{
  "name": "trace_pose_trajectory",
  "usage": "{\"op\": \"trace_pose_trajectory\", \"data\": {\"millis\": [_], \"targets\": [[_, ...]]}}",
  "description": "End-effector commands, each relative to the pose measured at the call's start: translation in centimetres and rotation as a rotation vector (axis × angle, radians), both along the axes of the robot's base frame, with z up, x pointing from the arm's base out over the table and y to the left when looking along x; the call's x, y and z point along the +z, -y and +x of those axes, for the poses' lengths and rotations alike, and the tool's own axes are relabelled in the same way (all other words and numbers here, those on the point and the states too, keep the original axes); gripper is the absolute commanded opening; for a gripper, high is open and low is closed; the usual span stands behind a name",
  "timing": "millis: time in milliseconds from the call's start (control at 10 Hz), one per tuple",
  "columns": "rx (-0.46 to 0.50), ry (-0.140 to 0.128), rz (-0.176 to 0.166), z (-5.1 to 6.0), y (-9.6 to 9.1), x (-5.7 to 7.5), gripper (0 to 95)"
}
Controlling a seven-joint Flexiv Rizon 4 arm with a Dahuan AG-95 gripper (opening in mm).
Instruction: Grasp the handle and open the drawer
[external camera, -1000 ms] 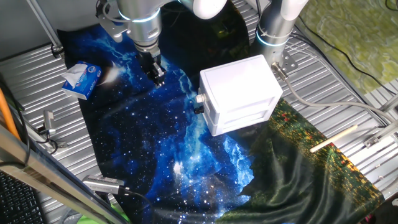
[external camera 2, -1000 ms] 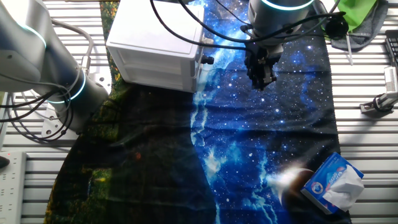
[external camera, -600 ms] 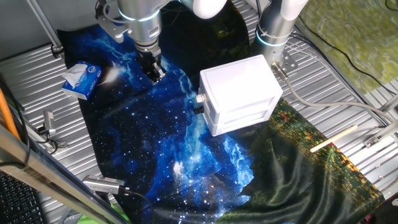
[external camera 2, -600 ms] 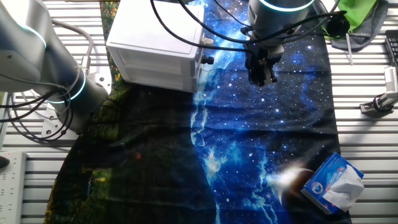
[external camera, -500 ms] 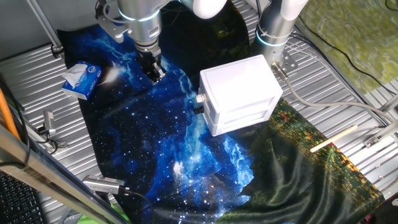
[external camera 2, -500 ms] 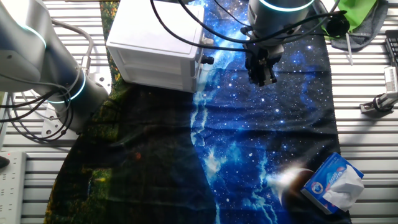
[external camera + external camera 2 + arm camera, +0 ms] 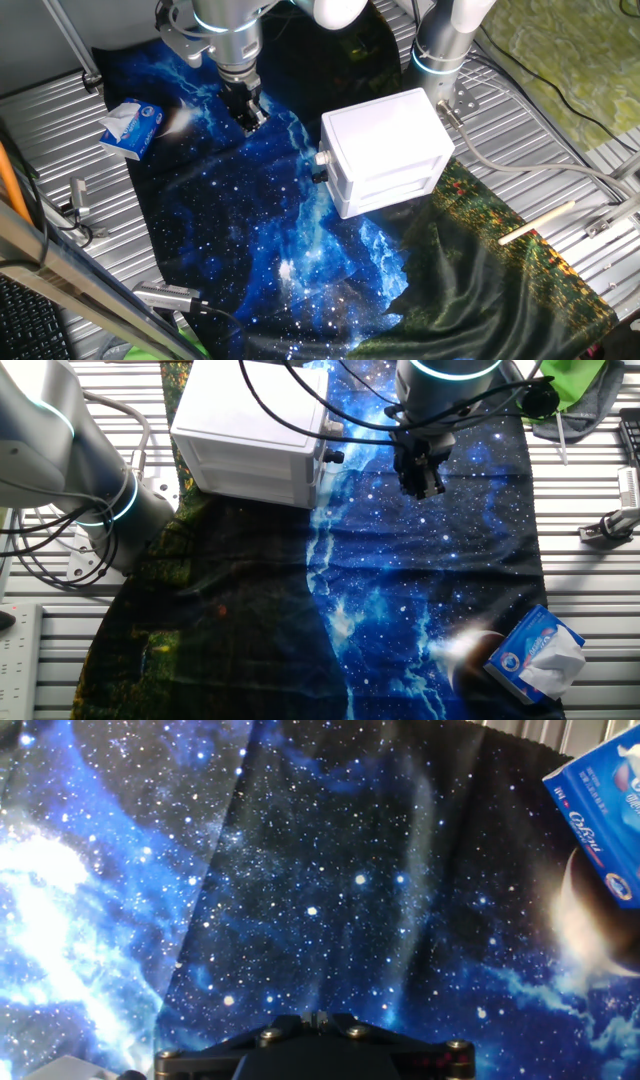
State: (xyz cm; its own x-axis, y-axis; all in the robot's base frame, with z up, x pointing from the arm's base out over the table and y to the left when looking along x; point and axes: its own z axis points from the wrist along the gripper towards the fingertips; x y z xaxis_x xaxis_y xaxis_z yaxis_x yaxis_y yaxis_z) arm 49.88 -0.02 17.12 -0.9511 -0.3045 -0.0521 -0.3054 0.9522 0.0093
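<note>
The white cabinet [image 7: 385,140] stands on the starry cloth, and its drawer front [image 7: 333,180] faces left in one fixed view. The drawer looks shut. The handle [image 7: 322,158] is a small whitish knob sticking out of that front; it also shows in the other fixed view [image 7: 333,457]. My gripper [image 7: 251,120] hangs over the cloth well to the left of the handle, with bare cloth between; in the other fixed view it [image 7: 421,486] is to the handle's right. Its fingers are together and hold nothing. The hand view shows the gripper [image 7: 315,1018] over cloth; the handle is not visible there.
A blue and white tissue pack [image 7: 131,126] lies on the cloth beyond the gripper and shows in the hand view [image 7: 605,800]. A second robot arm's base [image 7: 442,50] stands behind the cabinet. A wooden stick [image 7: 537,223] lies at the right on the ribbed metal table [image 7: 560,150].
My gripper is still in the same place in both fixed views. The cabinet and drawer have not moved.
</note>
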Motion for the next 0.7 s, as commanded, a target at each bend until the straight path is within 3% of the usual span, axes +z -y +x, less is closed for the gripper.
{"op": "trace_pose_trajectory", "data": {"millis": [100,200,500,700], "targets": [[0.010,0.006,0.002,0.11,-0.04,-0.08,0.0],[0.003,0.000,-0.002,0.11,-0.04,-0.07,0.0],[-0.047,-0.056,0.003,0.11,-0.04,-0.07,0.0],[-0.089,-0.117,0.004,0.12,-0.03,-0.08,0.0]]}}
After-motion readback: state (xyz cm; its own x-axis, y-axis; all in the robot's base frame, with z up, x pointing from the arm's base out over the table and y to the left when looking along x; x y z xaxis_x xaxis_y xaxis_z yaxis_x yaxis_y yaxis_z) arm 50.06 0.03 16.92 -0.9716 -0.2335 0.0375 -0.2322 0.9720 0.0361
